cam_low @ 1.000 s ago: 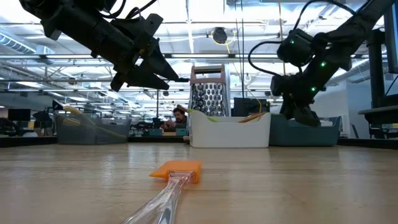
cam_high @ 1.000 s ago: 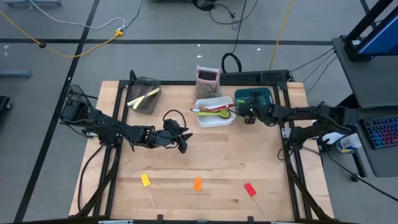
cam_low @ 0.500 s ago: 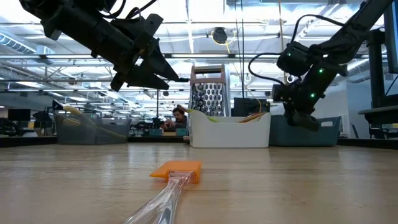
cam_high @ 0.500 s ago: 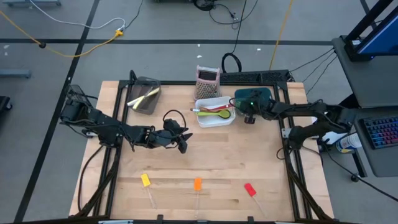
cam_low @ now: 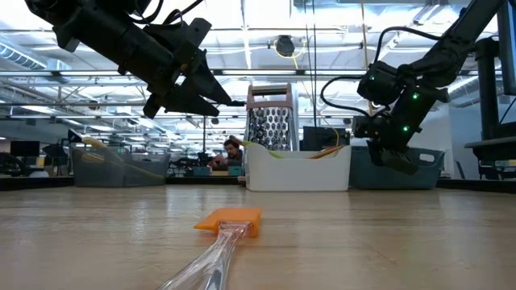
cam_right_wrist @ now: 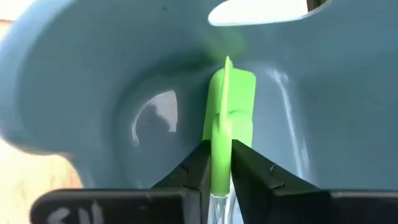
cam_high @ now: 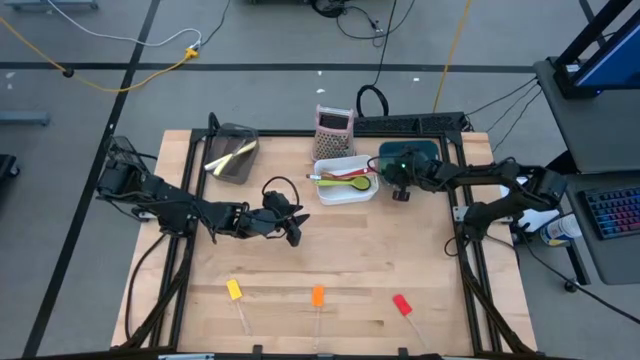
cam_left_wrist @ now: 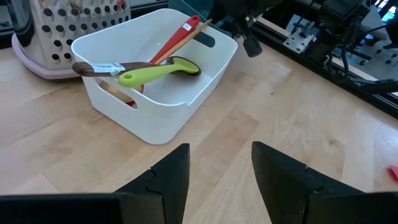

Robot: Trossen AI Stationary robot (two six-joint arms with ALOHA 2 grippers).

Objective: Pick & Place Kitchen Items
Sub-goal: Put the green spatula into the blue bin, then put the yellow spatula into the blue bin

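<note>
My right gripper [cam_high: 398, 186] reaches into the teal bin [cam_high: 428, 150] at the table's far right, shut on a green-headed spatula [cam_right_wrist: 229, 93] with a clear handle. My left gripper [cam_high: 293, 232] hangs open and empty above the table's middle, pointing at the white bin [cam_left_wrist: 155, 118]. That bin holds a green spoon [cam_left_wrist: 152, 73], a red utensil [cam_left_wrist: 180, 34] and wooden ones. Yellow [cam_high: 234, 290], orange [cam_high: 317, 296] and red [cam_high: 401, 304] spatulas lie flat on the table near its front edge. My right gripper pinches the green spatula between its two fingers at the neck [cam_right_wrist: 221, 152], where the green head meets the clear handle. The fingers slant down from the table's right side. The head points ahead of them into the bin; whether it touches the bin's wall I cannot tell.
A grey see-through bin [cam_high: 232, 152] with cream-handled knives stands at the far left. An upright pink-and-silver grater [cam_high: 333, 122] stands behind the white bin. Bare wood lies between the bins and the three spatulas. A person shows far behind the table [cam_low: 232, 153].
My right gripper has sunk a little into the teal bin, swinging slightly toward the table's far edge and tipping further down, with the green spatula still between its fingers.
</note>
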